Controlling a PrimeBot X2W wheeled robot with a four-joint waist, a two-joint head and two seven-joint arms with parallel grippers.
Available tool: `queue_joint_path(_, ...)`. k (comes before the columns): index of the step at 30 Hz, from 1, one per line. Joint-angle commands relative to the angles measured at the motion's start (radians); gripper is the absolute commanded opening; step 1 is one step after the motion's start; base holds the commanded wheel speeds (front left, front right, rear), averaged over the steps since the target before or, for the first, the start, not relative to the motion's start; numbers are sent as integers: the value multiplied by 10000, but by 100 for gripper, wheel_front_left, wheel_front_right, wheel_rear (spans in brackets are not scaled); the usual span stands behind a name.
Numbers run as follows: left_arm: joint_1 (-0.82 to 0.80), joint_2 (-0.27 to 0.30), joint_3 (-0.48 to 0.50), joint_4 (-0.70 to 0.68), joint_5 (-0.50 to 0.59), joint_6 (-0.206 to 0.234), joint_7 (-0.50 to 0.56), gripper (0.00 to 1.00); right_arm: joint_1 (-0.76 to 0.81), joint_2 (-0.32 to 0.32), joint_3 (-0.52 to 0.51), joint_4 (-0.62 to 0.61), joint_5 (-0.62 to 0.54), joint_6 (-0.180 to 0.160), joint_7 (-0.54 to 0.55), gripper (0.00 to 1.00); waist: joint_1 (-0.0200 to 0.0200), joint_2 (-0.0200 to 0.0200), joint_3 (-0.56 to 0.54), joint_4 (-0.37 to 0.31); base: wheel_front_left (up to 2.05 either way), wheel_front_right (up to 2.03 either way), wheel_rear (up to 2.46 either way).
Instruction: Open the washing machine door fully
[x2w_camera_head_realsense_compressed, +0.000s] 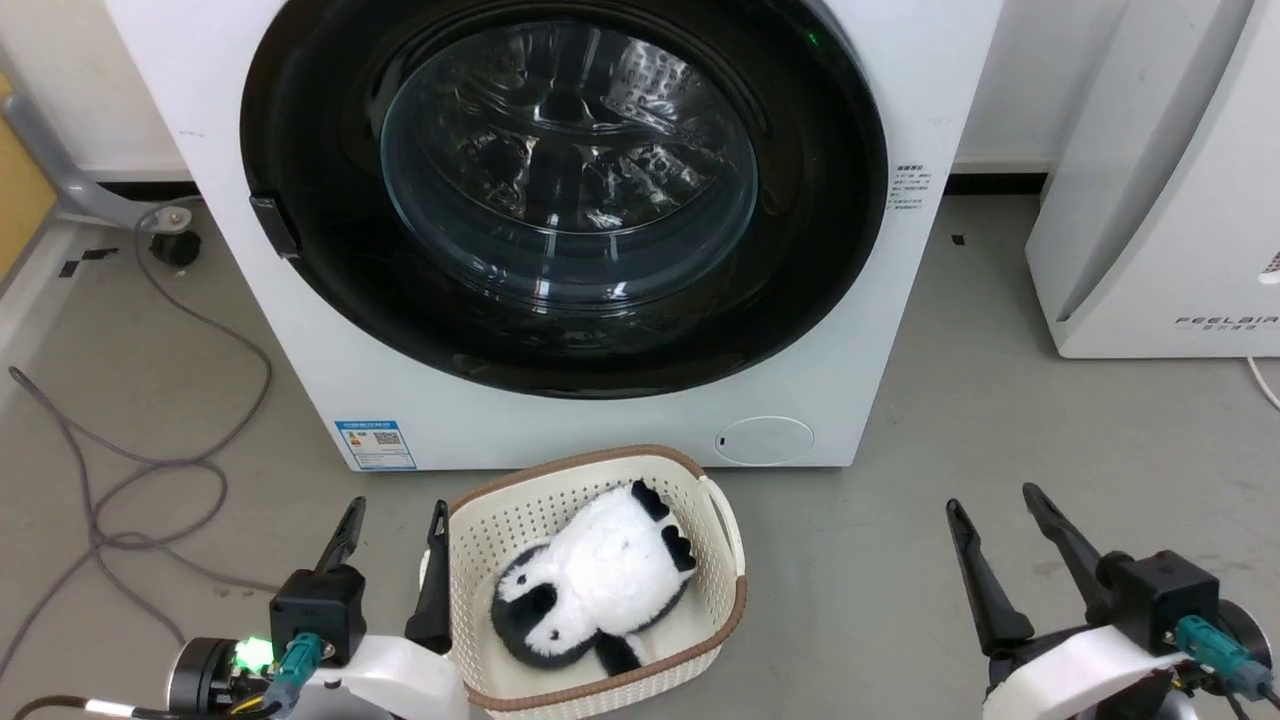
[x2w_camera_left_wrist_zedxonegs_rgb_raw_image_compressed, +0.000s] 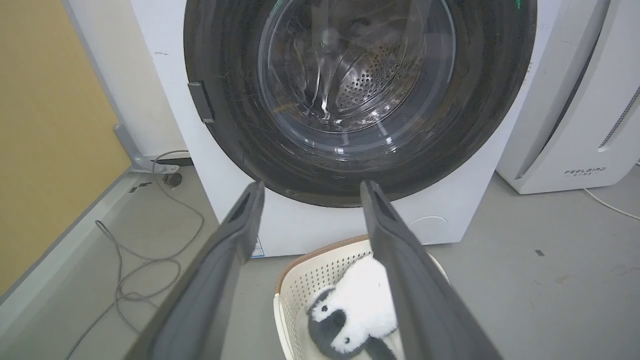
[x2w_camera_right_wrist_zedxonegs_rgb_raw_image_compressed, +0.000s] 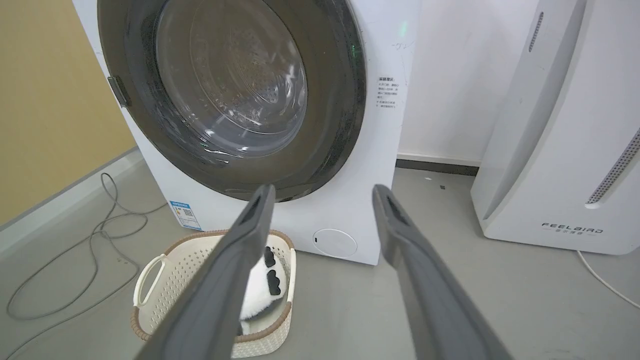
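Glossy black-rimmed washing machine door (x2w_camera_head_realsense_compressed: 563, 190), shut flush against the washer front.

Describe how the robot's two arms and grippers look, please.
Left gripper and right gripper each have two long, dark, tapering fingers on a black box, with a white rounded shell and a teal plug. A green light glows by the left wrist.

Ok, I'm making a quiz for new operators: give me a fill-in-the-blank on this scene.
1. The washing machine door is ___.
2. The plush penguin lies ___ the basket.
3. The left gripper and right gripper are both ___.
Missing words: closed; inside; open.
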Motion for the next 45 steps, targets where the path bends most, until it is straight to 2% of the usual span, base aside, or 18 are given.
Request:
queue_joint_path(1, -106, 3, -63, 39, -71, -37, -125, 100, -286, -126, -5, -5, 342, -3, -48, 100, 0, 0, 77, 16, 0, 0, 0)
queue_joint_path(23, -560, 6, -422, 34, -145, -95, -585, 100, -1936, -590, -824, 212, 2950, -6, 747, 100, 0, 0, 910, 260, 0, 0, 0)
queue_joint_path(42, -1115, 8, -903, -28, -375, -34, -982, 100, -4685, -898, -1916, 1030, 4525, -8, 2271, 100, 0, 0, 1970, 742, 0, 0, 0)
queue_joint_path(43, -1127, 8, -926, -28, -384, -30, -1003, 100, -4850, -887, -2009, 1102, 4619, -8, 2345, 30, 0, 0, 2014, 771, 0, 0, 0)
queue_joint_path(44, -1142, 8, -952, -27, -391, -30, -1024, 100, -5023, -877, -2097, 1169, 4708, -9, 2415, 0, 0, 0, 2060, 801, 0, 0, 0)
queue_joint_path(45, -1159, 8, -978, -26, -399, -32, -1045, 100, -5193, -870, -2170, 1241, 4796, -9, 2507, 0, 0, 0, 2105, 833, 0, 0, 0)
